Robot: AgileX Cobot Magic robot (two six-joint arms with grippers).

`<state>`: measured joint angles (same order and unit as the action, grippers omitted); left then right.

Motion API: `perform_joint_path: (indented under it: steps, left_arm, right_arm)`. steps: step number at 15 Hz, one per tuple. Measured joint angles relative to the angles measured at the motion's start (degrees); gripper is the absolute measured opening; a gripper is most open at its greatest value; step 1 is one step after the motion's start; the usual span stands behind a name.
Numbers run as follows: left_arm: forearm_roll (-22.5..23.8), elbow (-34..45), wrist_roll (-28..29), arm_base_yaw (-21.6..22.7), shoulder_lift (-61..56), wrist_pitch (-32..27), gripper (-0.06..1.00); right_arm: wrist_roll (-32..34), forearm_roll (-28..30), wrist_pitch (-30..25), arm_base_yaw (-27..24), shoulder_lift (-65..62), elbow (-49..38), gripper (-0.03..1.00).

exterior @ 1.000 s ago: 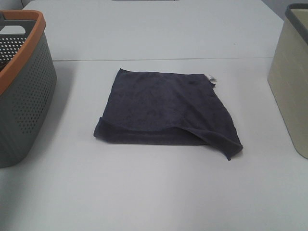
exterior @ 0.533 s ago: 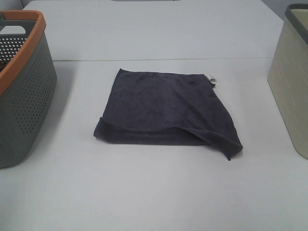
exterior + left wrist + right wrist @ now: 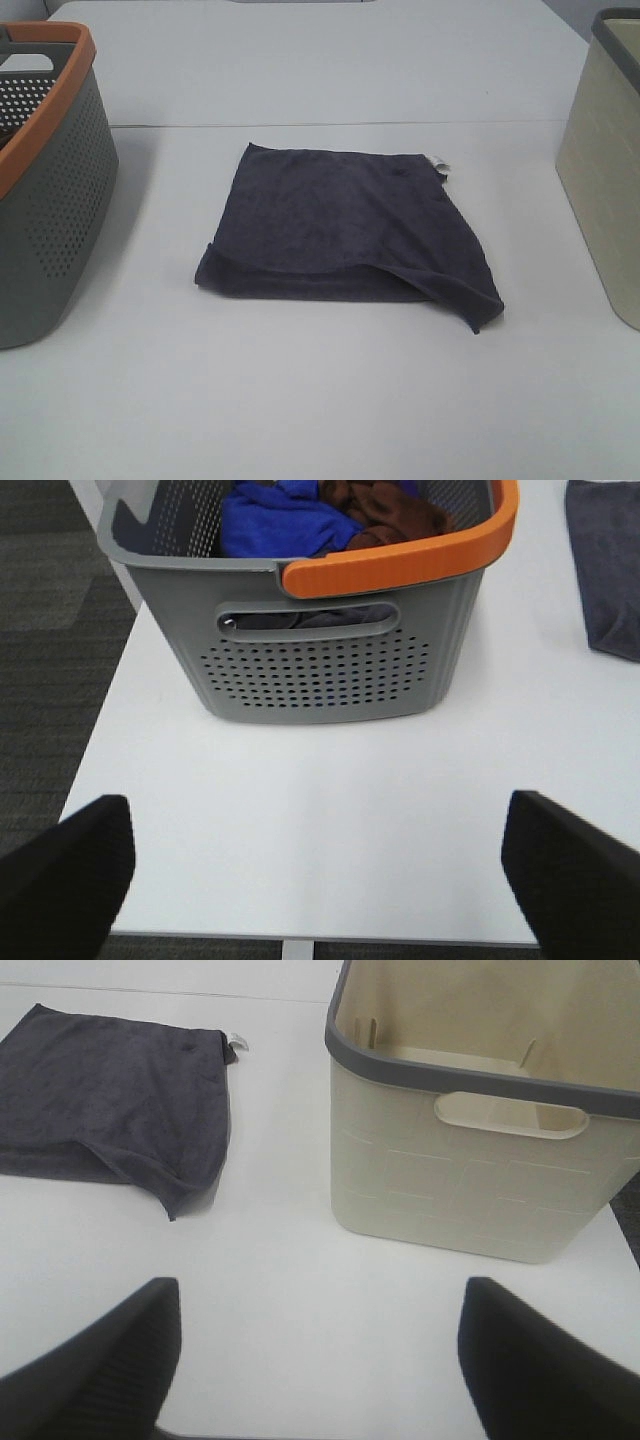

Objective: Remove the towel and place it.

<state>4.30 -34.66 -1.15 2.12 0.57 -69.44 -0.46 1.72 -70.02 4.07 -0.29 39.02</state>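
Left wrist view shows the left gripper (image 3: 318, 870) with its two black fingers (image 3: 62, 875) standing wide apart and nothing between them but bare white table (image 3: 330, 810). Just beyond it sits a grey perforated basket (image 3: 330, 670) with an orange rim section, holding a blue cloth (image 3: 280, 520) and a brown cloth (image 3: 385, 508) (a darker fabric shows through the handle slot). At that view's edge a strip of the towel (image 3: 605, 565) lies on the table, apart from the basket.

The right gripper (image 3: 320, 1360) is likewise spread wide, holding nothing, hovering over bare table. Ahead of it stands a cream bin (image 3: 470, 1170) with a grey rim, its inside appearing empty.

From the exterior high view, neither gripper is visible. The towel (image 3: 345, 225) lies flat at the table's centre, dark charcoal-purple, roughly square, with a small white tag (image 3: 437, 163) at its far right corner and its near edge folded over. It sits between the grey basket (image 3: 45, 200) on the left and the cream bin (image 3: 605, 180) on the right, touching neither.
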Motion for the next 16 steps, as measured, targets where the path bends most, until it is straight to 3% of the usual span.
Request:
perform_joint_path:
  steps: [2,5,9,11,16]
  left_arm:
    - [-2.9,1.2,-2.0,0.0,-0.8,0.5,0.94]
    - [-6.4,5.4,-4.9,0.0,-0.9,7.4,0.94]
    - [-6.5,6.1,-3.5,0.0,-0.9,9.2,0.94]
    - [-5.0,6.1,0.1,0.0,-0.9,9.2,0.94]
    - [-4.9,6.1,0.5,0.0,-0.9,9.2,0.94]
  right_arm:
    - [-0.2,-0.2,0.1,0.0,0.0,-0.9,0.69]
    - [-0.4,-1.7,1.4,0.0,0.0,-5.0,0.69]
    - [-0.5,-2.6,8.4,0.0,0.0,-9.7,0.69]
    - [-0.5,-2.3,8.8,0.0,0.0,-10.3,0.69]
    - [-0.4,-2.3,8.8,0.0,0.0,-10.3,0.69]
